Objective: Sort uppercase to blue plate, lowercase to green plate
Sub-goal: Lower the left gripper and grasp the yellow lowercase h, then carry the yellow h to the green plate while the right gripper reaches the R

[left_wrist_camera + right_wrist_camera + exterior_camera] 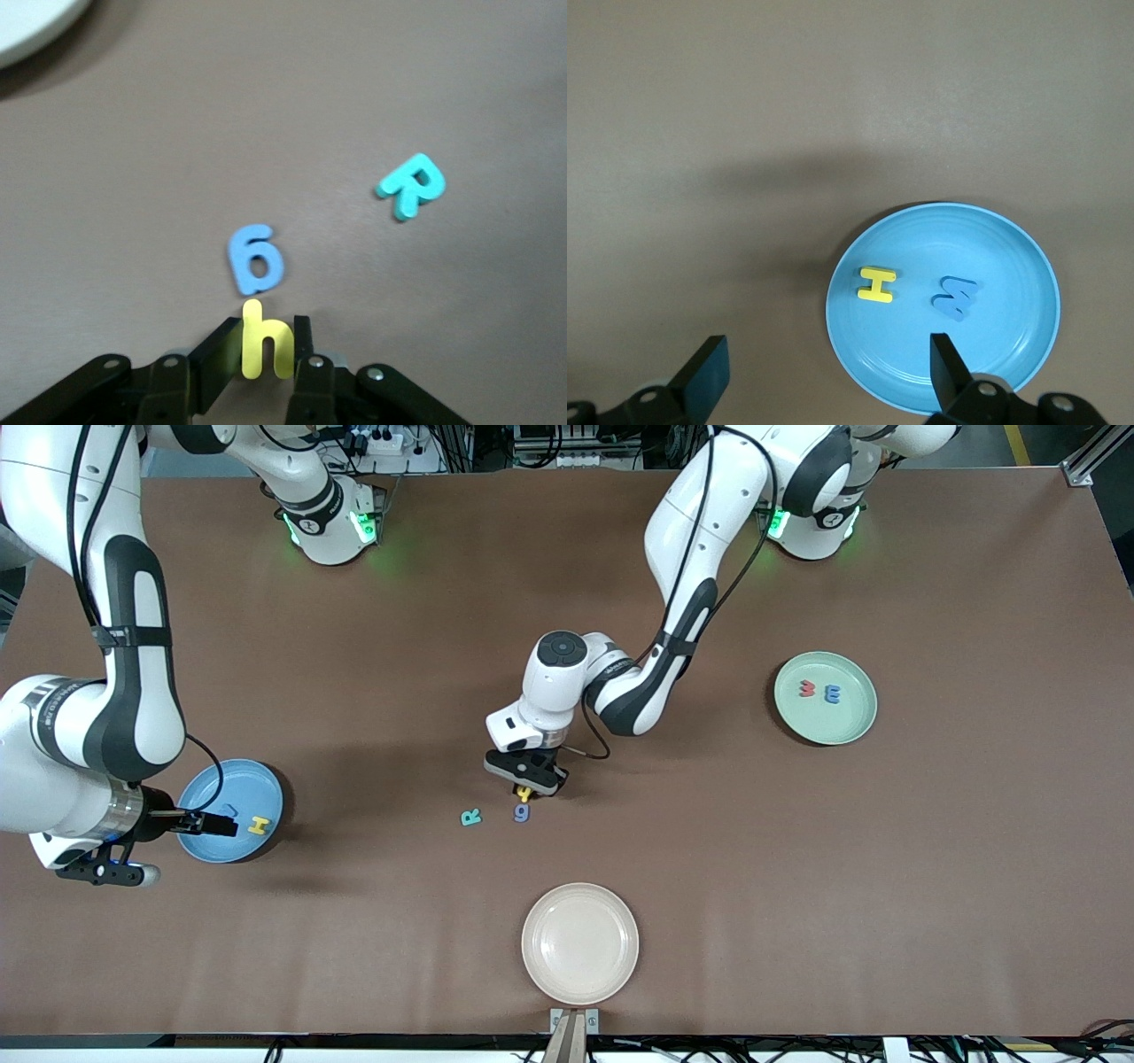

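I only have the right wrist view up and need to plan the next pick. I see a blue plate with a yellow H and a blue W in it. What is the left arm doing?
Observer: The left gripper is shut on a small yellow letter at mid-table.
Operator: Anything loose near it?
Observer: A blue g lies right beside that yellow letter, and a teal R lies nearby, toward the right arm's end.
Operator: And the green plate?
Observer: The green plate, toward the left arm's end, holds a red w and a blue E-shaped letter.
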Controlling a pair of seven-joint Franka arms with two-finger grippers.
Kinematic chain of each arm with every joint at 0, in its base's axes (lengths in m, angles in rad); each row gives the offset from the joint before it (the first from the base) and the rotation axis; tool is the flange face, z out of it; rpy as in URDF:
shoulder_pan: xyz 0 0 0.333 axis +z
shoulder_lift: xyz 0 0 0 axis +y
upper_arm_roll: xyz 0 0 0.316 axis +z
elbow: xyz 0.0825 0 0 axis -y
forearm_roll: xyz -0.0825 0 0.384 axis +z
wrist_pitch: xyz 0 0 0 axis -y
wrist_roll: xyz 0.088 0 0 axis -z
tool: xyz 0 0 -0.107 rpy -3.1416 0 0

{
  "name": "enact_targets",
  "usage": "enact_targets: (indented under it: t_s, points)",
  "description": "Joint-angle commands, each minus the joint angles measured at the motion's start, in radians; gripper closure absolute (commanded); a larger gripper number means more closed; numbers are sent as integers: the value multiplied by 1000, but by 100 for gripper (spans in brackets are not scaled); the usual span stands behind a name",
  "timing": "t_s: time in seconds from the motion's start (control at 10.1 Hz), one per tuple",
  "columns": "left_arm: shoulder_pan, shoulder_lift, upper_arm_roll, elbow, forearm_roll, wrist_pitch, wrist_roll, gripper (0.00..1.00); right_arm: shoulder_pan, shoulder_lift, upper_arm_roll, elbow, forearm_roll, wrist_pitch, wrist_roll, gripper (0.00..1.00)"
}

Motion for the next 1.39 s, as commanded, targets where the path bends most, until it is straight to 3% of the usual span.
enact_targets:
  t_s: [0.0, 0.6, 0.89, 1.29]
  points:
    - [39, -101, -46, -114, 23, -37, 30, 85, 18, -12, 3, -11, 21, 17, 102, 0]
    - [238, -354, -220, -431, 25, -85, 148, 87, 188, 64, 5, 7, 24, 120, 284, 0]
    - [450, -479, -351, -621, 23, -85, 275, 87, 281, 121, 6, 50, 23, 183, 510, 0]
    - [715, -587, -464, -827, 23, -88, 488, 87, 270, 146, 58, 76, 24, 189, 829, 0]
